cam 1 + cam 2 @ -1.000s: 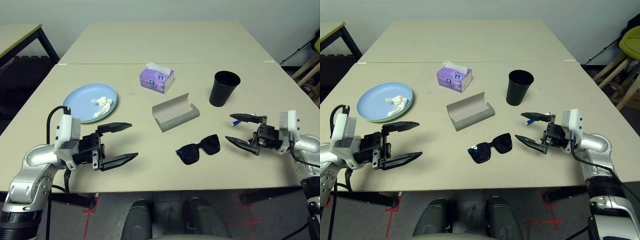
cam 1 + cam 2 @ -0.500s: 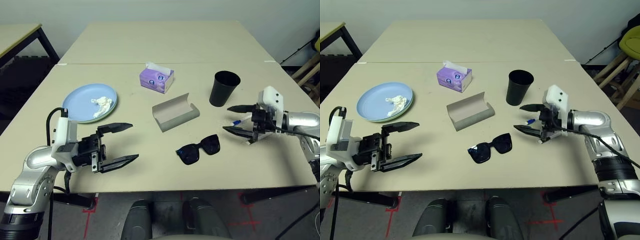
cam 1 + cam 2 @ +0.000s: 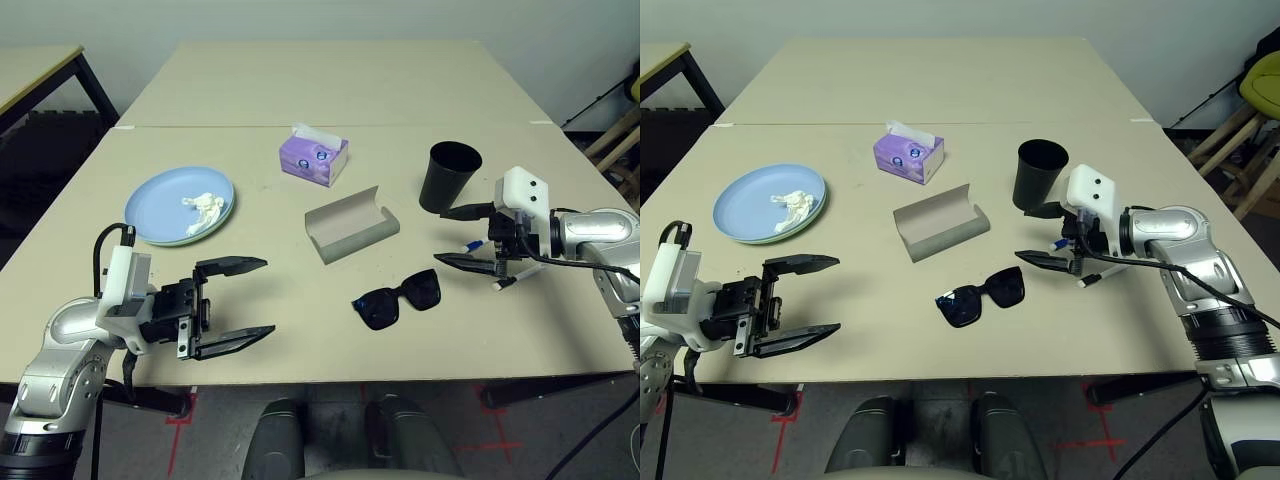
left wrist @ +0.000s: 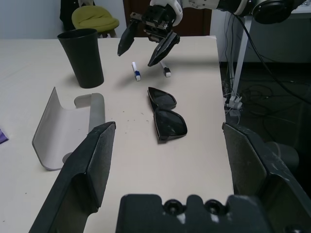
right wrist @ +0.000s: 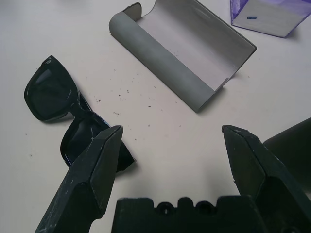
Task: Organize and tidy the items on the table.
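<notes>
A blue plate stacked on a green one holds crumpled white tissue at the left. The open grey glasses case lies mid-table, with black sunglasses in front of it. The black cup stands upright at the right. Two white pens lie in front of the cup. My right gripper hovers open over the pens, fingers pointing toward the case and sunglasses. My left gripper is open and empty near the table's front edge, in front of the plates.
A purple tissue box sits behind the case. A like beige table adjoins at the back, another at far left. A yellow-green stool and wooden legs stand off the right edge.
My right arm has swung in from the right front edge, up and toward the cup, and now hangs over the pens. My left gripper has drawn slightly back toward the front edge.
</notes>
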Robot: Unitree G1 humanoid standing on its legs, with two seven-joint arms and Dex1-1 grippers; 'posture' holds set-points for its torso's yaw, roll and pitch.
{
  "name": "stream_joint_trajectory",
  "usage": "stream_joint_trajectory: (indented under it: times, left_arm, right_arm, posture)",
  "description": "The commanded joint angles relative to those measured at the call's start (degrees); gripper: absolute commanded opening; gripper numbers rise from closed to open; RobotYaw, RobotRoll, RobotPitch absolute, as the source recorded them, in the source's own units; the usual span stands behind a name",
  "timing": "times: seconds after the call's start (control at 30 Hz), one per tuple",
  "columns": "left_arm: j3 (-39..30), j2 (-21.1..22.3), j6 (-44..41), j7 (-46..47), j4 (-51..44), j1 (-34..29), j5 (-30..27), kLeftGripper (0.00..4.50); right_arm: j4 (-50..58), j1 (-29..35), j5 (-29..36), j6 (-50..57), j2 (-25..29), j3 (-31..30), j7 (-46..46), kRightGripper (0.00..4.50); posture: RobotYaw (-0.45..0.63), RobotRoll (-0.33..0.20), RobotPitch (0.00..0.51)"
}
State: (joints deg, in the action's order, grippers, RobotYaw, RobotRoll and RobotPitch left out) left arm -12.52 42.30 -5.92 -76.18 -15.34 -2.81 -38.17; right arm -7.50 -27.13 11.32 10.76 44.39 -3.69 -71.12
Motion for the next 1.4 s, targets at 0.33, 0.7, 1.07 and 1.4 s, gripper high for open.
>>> stream_joint_trajectory:
  times: [0.33,0.7,1.07,1.4]
  left_arm:
    - [-0.68,2.21,-0.05,-0.70,0.31,-0.22,0.24,4.47]
    - [-1.52,2.54,2.05,-1.14,3.44,-0.13,1.61,4.47]
    - [-0.87,1.73,4.37,0.54,5.09,0.72,3.53,4.47]
    - [-0.18,2.17,5.10,-0.12,6.61,1.27,4.45,4.47]
  right_arm:
    - [9.52,-5.09,-0.43,12.43,6.19,-3.82,-3.43,4.50]
    - [20.46,-13.26,2.62,26.38,10.18,-8.75,-9.56,4.50]
    - [19.85,-18.75,-0.13,25.69,9.73,-16.12,-13.77,4.50]
    - [19.80,-18.42,-3.78,23.05,9.07,-20.28,-13.96,4.50]
  posture:
    - [0.07,0.000,0.076]
    - [0.07,0.000,0.077]
    - [0.09,0.000,0.073]
    - [0.08,0.000,0.077]
